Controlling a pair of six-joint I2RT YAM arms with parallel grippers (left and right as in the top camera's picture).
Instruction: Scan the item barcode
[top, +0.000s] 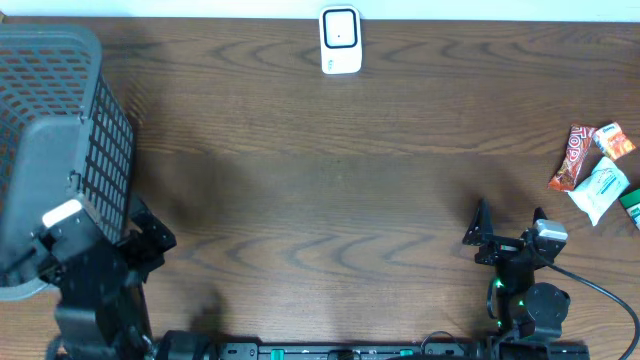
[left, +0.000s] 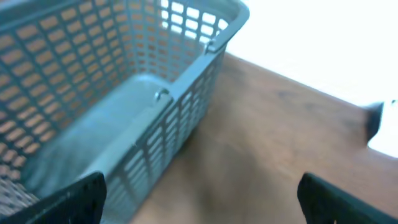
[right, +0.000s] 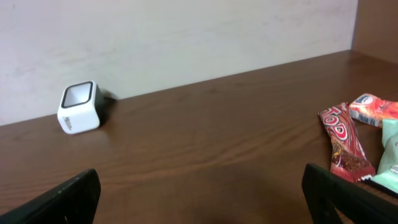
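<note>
Right gripper (right: 202, 202) up close: its two black fingers (right: 62, 202) sit in the bottom corners of the wrist view, spread as wide as they go. Nothing is between them, just bare brown surface (right: 205, 162).

Off to its right lie the snacks, bunched at the right edge of the surface. A red bar (right: 342, 140) is the closest of them to the gripper. An orange pack (right: 373, 110) lies just beside the bar's far end, and a white pack (right: 390, 155) sits on the bar's right side. From overhead, a green pack (top: 632, 205) is cut off by the frame edge. None of them is touched; the gripper stands near the bunch but apart from it.

Across the surface, the white scanner (top: 340, 40) stands at the middle of the far edge, against the pale wall, well apart from both arms and from the snacks.

Over on the left, the left gripper (left: 205, 202) is also wide open with nothing in its grasp. Ahead and to its left is the grey mesh basket (left: 180, 124), which fills the surface's left side. Whether the arm touches the basket wall, I can't tell.
</note>
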